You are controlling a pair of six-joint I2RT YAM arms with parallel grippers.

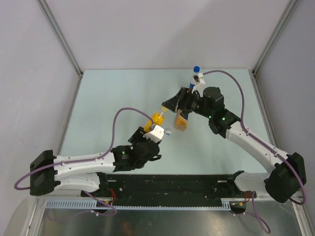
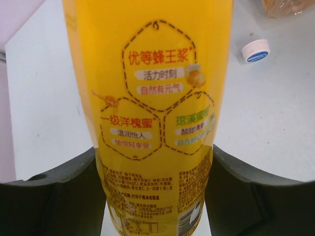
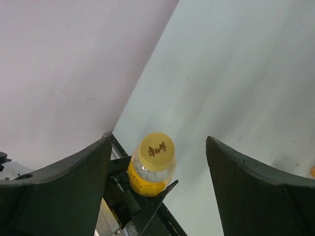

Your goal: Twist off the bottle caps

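The table (image 1: 113, 93) is a pale blue-green sheet with a flat, matt surface; an orange bottle (image 1: 181, 124) stands near its middle, a little to the 3 o'clock side of centre, partly hidden from above; a white cap (image 1: 168, 132) lies loose on the surface at about 8 o'clock from that bottle, near it but apart, with a blue-printed face; a clear bottle (image 1: 195, 78) with a blue cap (image 1: 196, 69) stands upright by the far edge, toward 1 o'clock from the orange bottle and well apart from it.
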